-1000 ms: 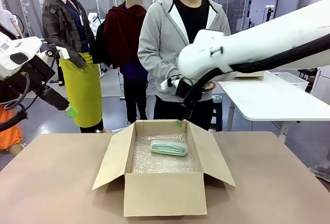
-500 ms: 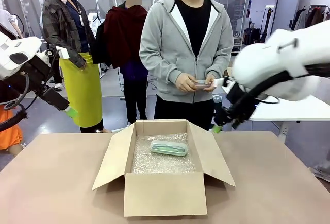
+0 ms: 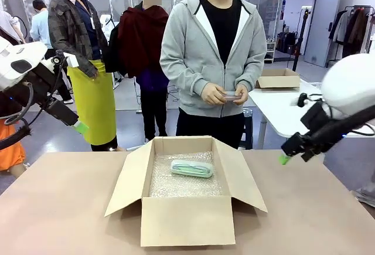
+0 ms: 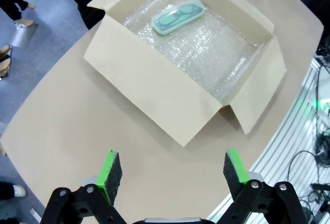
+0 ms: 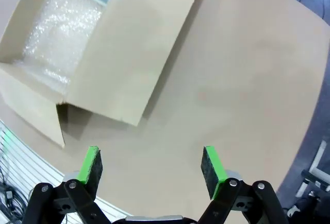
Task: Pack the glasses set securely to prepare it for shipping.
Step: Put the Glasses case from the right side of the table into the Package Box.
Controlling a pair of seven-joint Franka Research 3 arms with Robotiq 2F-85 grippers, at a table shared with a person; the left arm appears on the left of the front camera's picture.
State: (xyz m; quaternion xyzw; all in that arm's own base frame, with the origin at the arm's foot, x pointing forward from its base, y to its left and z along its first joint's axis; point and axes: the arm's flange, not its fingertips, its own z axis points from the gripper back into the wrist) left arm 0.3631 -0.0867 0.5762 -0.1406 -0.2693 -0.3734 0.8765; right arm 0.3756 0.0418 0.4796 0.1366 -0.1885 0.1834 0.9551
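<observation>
Inside box (image 3: 186,223), mint case (image 3: 192,168) well apart from left gripper (image 4: 170,163), right gripper (image 5: 152,165); both released, empty.

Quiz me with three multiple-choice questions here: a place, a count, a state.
1. Where does the mint green case lie? A on the bare table; B in the cardboard box, on bubble wrap; C in the person's hands.
2. How many cases lie in the box? A one; B two; C three.
3. How does the right gripper stand? A shut on a case; B shut on a flap; C open, empty.
Answers: B, it rests on the box's lining; A, only the green one is inside; C, its green pads stand apart, nothing between.
</observation>
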